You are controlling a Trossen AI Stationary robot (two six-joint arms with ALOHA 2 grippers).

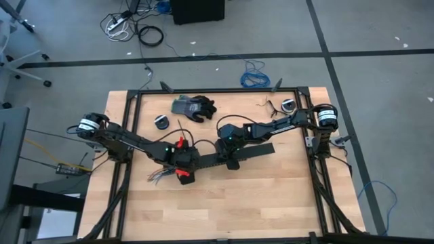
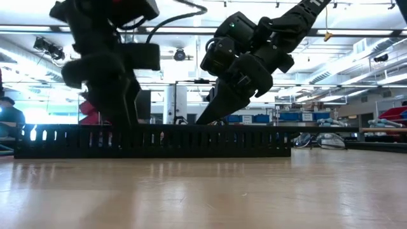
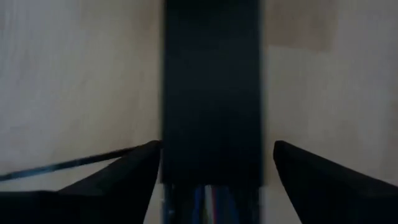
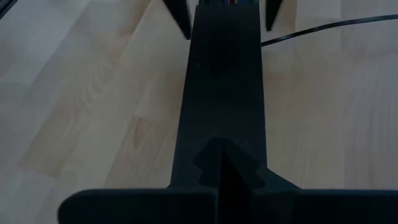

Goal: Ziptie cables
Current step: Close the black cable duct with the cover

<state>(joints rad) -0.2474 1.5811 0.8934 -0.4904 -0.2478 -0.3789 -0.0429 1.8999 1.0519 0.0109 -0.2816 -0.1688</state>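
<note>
A long black slotted channel (image 1: 234, 156) lies slantwise on the wooden table, its flat underside on the boards. The cables (image 1: 159, 176), thin multicoloured wires, splay out past its left end. Their coloured strands (image 3: 208, 199) run into the channel (image 3: 211, 81). My left gripper (image 1: 183, 163) is open and straddles that end of the channel, one finger on each side (image 3: 214, 162). My right gripper (image 4: 221, 171) is shut and sits on top of the channel (image 4: 221, 81) near its middle (image 1: 230, 152). My left gripper has one finger (image 3: 146, 158) right up against the channel's side wall and the other (image 3: 292, 158) standing a little off it; whether either touches, I cannot tell. My right gripper presses its shut fingertips (image 4: 221, 162) down on the channel's top face (image 4: 221, 124), slanting down from the far right (image 2: 213, 111). The channel stays flat on the table.
A black glove (image 1: 193, 107) and two small round things (image 1: 163, 122) (image 1: 288, 105) lie toward the far edge. A thin black cord (image 3: 62, 165) runs over the boards beside the left gripper. Red parts (image 1: 181, 142) show at the left gripper. Bare wood lies toward the near edge (image 1: 271, 196).
</note>
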